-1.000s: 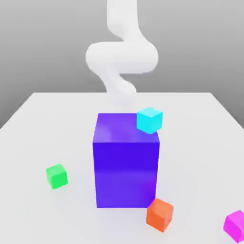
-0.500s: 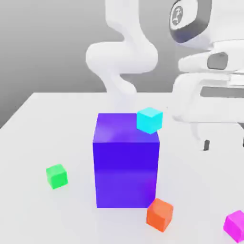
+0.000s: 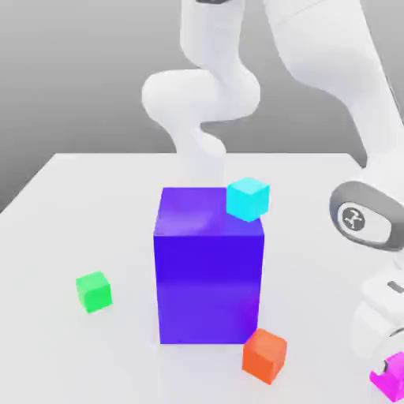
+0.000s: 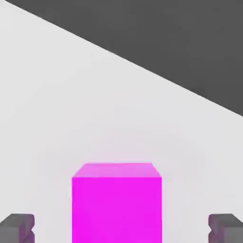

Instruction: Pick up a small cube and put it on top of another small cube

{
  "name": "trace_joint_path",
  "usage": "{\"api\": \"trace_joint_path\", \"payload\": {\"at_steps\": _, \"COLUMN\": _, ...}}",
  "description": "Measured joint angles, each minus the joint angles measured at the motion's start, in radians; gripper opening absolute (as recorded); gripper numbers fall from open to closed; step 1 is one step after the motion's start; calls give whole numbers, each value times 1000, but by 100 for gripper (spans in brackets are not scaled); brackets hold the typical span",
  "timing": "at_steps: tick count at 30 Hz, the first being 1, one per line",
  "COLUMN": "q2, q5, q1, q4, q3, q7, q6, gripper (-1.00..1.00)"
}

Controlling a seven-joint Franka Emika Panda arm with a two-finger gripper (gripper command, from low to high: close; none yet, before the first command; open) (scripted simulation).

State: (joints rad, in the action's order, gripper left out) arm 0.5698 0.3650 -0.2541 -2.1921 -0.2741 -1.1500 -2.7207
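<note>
you can see the magenta cube (image 4: 116,201) in the hand view, standing on the white worktop (image 4: 71,109) between the two dark fingertips (image 4: 17,227) of the gripper (image 4: 121,228). the gripper is released: the fingertips stand wide, each one apart from the cube's side, with bare worktop showing in both gaps, so nothing is grasped. in the exterior view the magenta cube (image 3: 390,377) sits at the near corner of the worktop (image 3: 79,213), on the exterior view's right, and the white arm (image 3: 371,118) reaches down over it, partly hiding it. the green cube (image 3: 94,291) rests on the worktop on the exterior view's left, well apart from the magenta one. between them stands the large blue-violet block (image 3: 208,268). a cyan cube (image 3: 248,198) shows at the block's upper far corner. an orange cube (image 3: 264,355) lies just beside the block's near lower corner.
</note>
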Motion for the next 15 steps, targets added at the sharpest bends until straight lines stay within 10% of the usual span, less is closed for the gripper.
{"api": "trace_joint_path", "payload": {"at_steps": 15, "q2": -238, "q5": -132, "q1": 132, "q4": -100, "q3": -9, "q7": 26, "q6": 84, "gripper": -100}}
